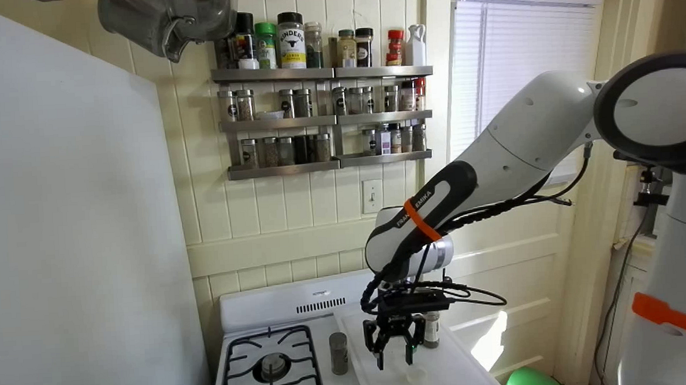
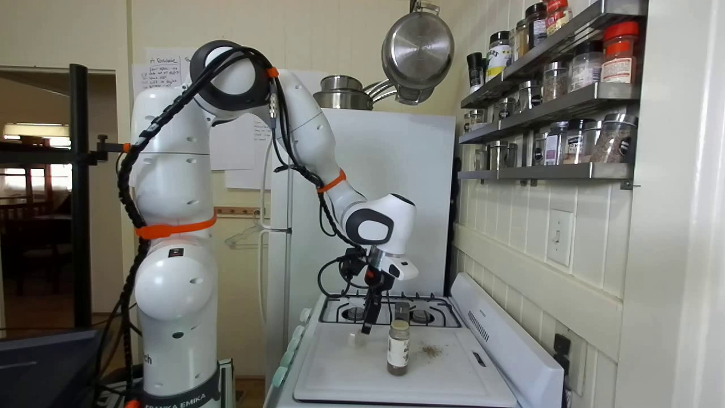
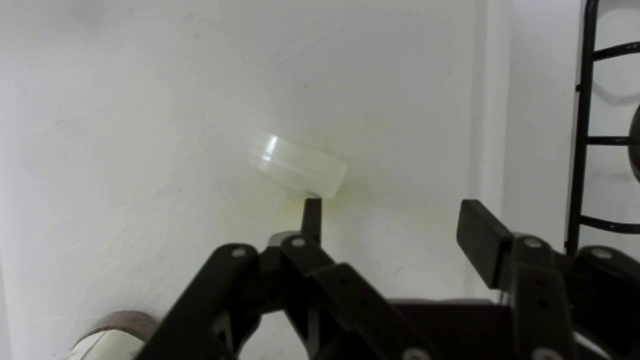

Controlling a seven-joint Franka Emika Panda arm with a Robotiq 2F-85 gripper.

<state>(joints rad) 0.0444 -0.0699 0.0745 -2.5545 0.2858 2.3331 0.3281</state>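
My gripper stands open over the white stove cover, with nothing between its fingers. A small translucent cap or cup lies on the cover, just ahead of the left fingertip in the wrist view; whether they touch, I cannot tell. It also shows as a pale piece near the black gripper in an exterior view. A labelled glass jar stands upright on the cover, partly behind the gripper in an exterior view. Only the jar's end enters the wrist view.
A grey-lidded jar stands between the burner grate and the cover. Brown crumbs are scattered near the labelled jar. The stove's backguard, the fridge and loaded spice shelves border the space.
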